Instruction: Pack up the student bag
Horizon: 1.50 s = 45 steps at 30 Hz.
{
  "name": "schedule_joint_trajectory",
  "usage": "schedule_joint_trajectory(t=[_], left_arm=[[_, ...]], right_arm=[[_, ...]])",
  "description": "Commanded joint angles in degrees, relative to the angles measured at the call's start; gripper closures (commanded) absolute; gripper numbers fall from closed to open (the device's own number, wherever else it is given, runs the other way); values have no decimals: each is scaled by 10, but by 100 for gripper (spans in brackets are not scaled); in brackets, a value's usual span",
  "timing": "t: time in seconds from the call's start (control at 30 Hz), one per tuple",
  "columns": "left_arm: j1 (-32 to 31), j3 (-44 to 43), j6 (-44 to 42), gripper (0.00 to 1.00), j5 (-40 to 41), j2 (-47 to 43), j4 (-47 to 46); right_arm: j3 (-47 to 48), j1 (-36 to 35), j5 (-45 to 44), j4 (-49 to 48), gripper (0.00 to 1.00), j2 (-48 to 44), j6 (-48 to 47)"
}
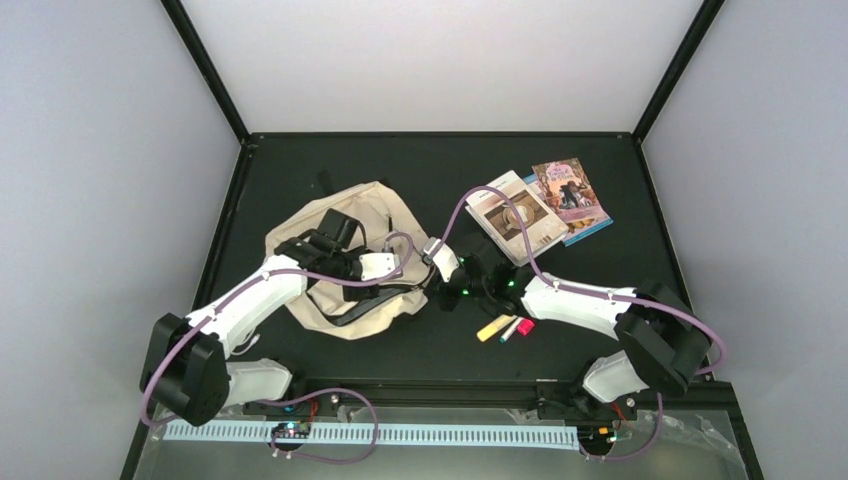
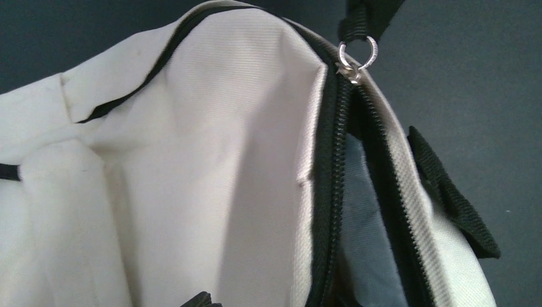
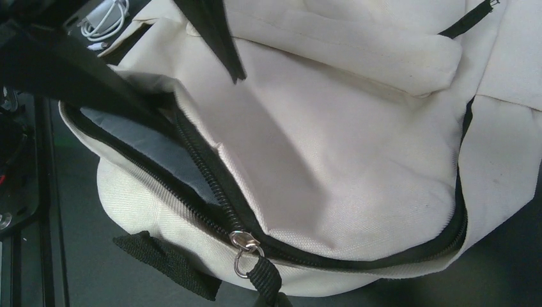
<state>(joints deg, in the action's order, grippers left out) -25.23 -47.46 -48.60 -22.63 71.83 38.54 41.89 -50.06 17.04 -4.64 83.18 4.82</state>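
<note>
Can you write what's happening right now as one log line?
student bag: zipper partly open | left gripper, right gripper: at bag, grip unclear | books, markers: on table

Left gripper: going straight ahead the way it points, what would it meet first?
Most likely the student bag: its cream fabric fills the left wrist view, with the open zipper just right of centre. Depth is unclear.

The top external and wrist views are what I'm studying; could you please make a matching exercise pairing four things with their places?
1. cream-beige fabric backpack
2. overlapping paperback books
3. yellow highlighter pen
4. grey inner lining

a. far right of the black table
b. inside the open black zipper
c. partly under the left arm
d. beside the pink marker

Pairs: 1-c, 2-a, 3-d, 4-b.
</note>
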Motion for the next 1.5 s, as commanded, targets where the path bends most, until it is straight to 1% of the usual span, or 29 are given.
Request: schedule_joint_trajectory(t=[0.0,0.07,0.1,0.13,0.17,0.3,0.4,0.5,0.57,0.7,0.8,0.97,1.03,1.07,1.17,1.3,1.47], left_arm=[[-22,21,7,57,-9,-11,-19],[-28,19,2,68,-27,0,6],[-29,15,1,77,-37,5,20],[-28,9,4,90,-40,9,31],[-29,1,9,98,-38,10,40],[-28,-65,22,98,-24,-9,109],[-28,-109,-1,98,-14,-38,179],[-31,-106,-38,98,-24,-70,241],[-34,-104,-46,98,-30,-87,268],[-44,-145,-61,98,-21,-112,322],[-45,-199,-63,98,-13,-123,341],[-45,-306,-20,99,-26,-134,323],[-46,-361,-15,98,-44,-123,344],[-45,-395,-18,99,-59,-119,357],[-45,-457,-35,98,-108,-112,400],[-47,-490,-69,98,-159,-110,436],[-50,-521,-74,98,-199,-106,440]], right_arm=[[12,1,-12,7,99,-7,-12],[14,2,-20,13,99,-10,-16],[15,1,-25,16,99,-12,-18],[16,2,-34,21,99,-14,-20],[18,2,-42,27,99,-16,-23],[33,3,-118,70,99,-24,-43],[36,20,-170,85,99,-37,-48],[39,44,-195,77,99,-42,-47],[51,52,-215,74,99,-32,-57],[71,76,-221,61,99,-21,-73],[85,96,-202,50,99,-14,-84],[88,105,-159,16,99,22,-111],[89,114,-138,2,99,29,-111],[89,122,-120,-6,99,31,-107],[96,151,-50,-34,99,38,-94],[124,163,30,-45,99,65,-100],[171,174,51,-42,99,124,-96]])
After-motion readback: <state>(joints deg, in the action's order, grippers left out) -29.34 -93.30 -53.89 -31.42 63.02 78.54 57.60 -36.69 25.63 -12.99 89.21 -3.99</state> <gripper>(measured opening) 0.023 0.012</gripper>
